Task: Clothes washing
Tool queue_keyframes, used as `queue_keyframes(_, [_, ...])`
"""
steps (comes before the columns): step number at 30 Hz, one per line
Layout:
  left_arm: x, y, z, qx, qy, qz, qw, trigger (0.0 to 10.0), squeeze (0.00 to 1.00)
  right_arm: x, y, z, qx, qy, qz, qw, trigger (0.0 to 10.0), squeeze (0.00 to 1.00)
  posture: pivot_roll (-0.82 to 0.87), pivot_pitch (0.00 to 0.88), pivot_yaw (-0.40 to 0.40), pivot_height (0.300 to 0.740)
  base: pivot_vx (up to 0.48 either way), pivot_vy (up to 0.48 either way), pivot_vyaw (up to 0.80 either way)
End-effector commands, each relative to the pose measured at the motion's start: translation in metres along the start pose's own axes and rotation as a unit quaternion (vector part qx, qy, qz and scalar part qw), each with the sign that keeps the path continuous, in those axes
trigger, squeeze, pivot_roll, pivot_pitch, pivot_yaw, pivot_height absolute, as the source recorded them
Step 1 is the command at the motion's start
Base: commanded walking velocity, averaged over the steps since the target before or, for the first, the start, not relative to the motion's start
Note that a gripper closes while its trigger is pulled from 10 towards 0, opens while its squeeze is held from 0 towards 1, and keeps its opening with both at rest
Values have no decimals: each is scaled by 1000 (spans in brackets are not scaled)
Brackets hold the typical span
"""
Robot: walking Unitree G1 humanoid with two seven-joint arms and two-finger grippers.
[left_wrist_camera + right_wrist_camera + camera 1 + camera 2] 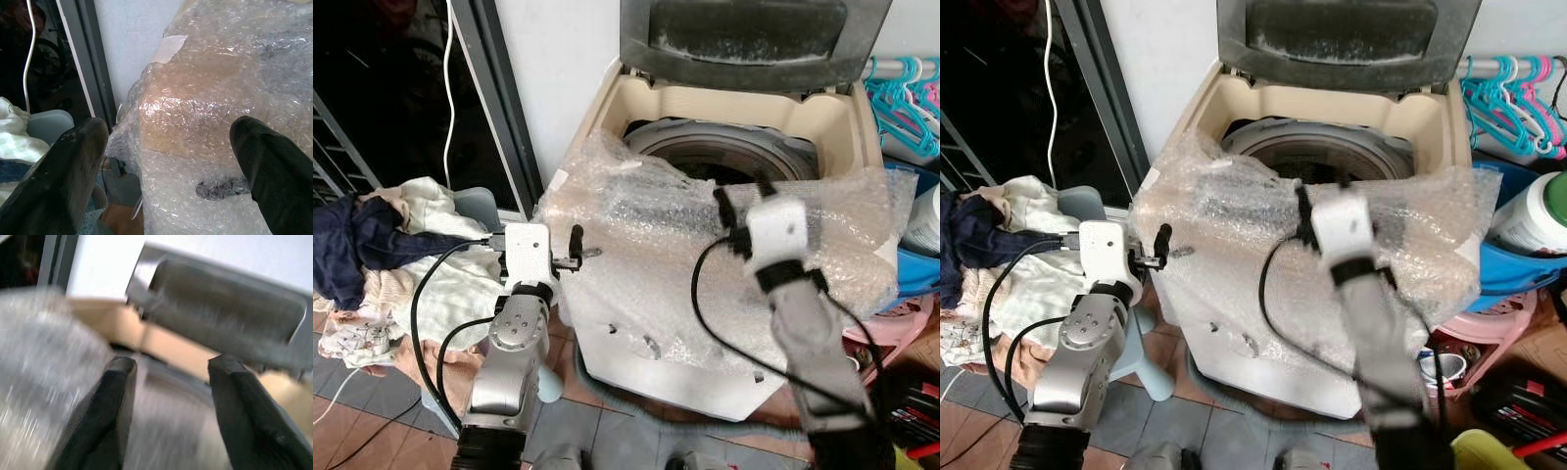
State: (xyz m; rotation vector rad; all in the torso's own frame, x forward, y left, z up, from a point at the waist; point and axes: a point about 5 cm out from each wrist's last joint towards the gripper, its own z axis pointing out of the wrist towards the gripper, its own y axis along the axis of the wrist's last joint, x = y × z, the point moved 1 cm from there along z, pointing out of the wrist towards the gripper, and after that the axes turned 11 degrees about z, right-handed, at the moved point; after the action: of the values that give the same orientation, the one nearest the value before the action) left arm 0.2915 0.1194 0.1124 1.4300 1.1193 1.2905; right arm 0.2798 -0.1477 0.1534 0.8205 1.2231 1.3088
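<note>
Right gripper (pixel 741 192) hangs over the wrapped washer (pixel 724 245), lid (pixel 744 39) up; clothes (pixel 391 255) lie far left. Left gripper (pixel 168 171), fingers wide apart and empty, faces the washer's corner. Right wrist view is blurred: fingers (pixel 117 396) apart, nothing between them.

Head eyes look down; wrist cameras closely face the washing machine (pixel 724 245).

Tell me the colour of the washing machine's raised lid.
Dark grey; the lid stands open above the cream washing machine, clearest in the right eye view.
</note>
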Motion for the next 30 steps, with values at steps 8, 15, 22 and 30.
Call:
queue_keyframes(8, [1, 0, 3, 2, -11, 12, 1000, 10000, 0, 0, -23, -9, 30, -38, 24, 999, 10000, 1000, -70, 0, 101, 740, -289, 0, 0])
queue_keyframes(15, [2, 0, 3, 0, -8, 11, 1000, 10000, 0, 0, -25, -10, 29, -41, 28, 998, 10000, 1000, -65, 0, 93, 740, -38, 0, 0])
queue_keyframes(22, [19, -16, -6, 11, 14, 29, 999, 10000, 0, -7, -34, -22, 59, -36, 47, 996, 10000, 0, -70, 0, 81, 740, 0, 0, 0])
queue_keyframes(30, [38, -46, -32, 37, 41, 46, 997, 10000, 0, -3, -50, -38, 109, -19, 105, 988, 10000, 0, -58, 0, 51, 740, 0, 0, 0])
